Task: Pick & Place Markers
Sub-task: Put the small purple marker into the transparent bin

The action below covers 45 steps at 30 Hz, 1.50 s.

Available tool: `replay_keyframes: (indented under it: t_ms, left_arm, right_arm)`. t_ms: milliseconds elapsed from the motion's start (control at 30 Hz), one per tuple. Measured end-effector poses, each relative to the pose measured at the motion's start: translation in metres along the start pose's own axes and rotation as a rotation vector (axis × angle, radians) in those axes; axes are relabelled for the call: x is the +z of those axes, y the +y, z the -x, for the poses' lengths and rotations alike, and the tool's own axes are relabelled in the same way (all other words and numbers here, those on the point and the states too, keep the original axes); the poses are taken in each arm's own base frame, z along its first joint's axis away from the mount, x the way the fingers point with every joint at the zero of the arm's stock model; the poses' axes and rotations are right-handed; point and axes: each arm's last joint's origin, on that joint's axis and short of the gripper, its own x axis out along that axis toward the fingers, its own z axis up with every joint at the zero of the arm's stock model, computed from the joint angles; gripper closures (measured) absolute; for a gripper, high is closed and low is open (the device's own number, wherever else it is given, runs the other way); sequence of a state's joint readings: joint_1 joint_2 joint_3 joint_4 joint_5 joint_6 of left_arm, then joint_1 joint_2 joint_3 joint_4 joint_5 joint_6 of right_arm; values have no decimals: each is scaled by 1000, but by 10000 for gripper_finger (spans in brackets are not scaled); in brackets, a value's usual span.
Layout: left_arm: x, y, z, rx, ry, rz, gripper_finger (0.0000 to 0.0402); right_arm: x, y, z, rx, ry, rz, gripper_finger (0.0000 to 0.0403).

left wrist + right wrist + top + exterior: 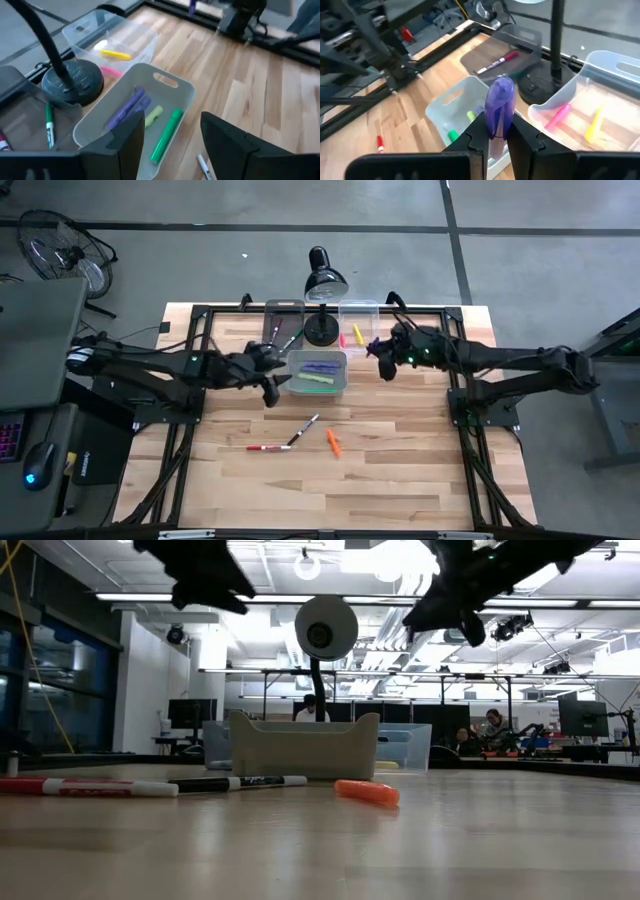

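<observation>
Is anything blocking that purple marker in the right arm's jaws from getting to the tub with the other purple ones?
Nothing visible does. The right gripper holds the purple marker raised in open air; the middle bin sits lower, top open. The lamp base stands off to the side.

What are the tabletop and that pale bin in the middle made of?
The tabletop looks like wood: butcher-block strips with visible grain and a smooth light finish. The bin with the purple and green markers looks like plastic, frosted and semi-translucent, with a moulded handle slot, though the exact kind is unclear.
</observation>
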<state>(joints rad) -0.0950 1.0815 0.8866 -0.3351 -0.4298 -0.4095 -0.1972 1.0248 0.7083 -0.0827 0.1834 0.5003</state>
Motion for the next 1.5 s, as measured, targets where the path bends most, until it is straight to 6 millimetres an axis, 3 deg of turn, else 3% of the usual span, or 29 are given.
replay_keyframes:
  t_ms: [200, 467, 833, 1000, 1167, 1500]
  left_arm:
    - [-10, 32, 16, 31, -29, 32, 211]
    - [-2, 70, 34, -21, -139, 16, 211]
    - [3, 93, 37, -150, -132, -48, 211]
    - [4, 99, 37, -194, -128, -59, 211]
    - [5, 104, 37, -231, -125, -58, 211]
    - [5, 107, 38, -304, -118, -67, 211]
  right_arm:
    - [31, -12, -18, -60, 55, -35, 364]
    - [71, -38, -59, -225, 253, -139, 363]
    - [100, -90, -113, -370, 431, -329, 362]
    - [94, -122, -126, -422, 512, -405, 356]
    - [84, -142, -128, -425, 555, -468, 357]
    - [63, -159, -124, -369, 636, -613, 348]
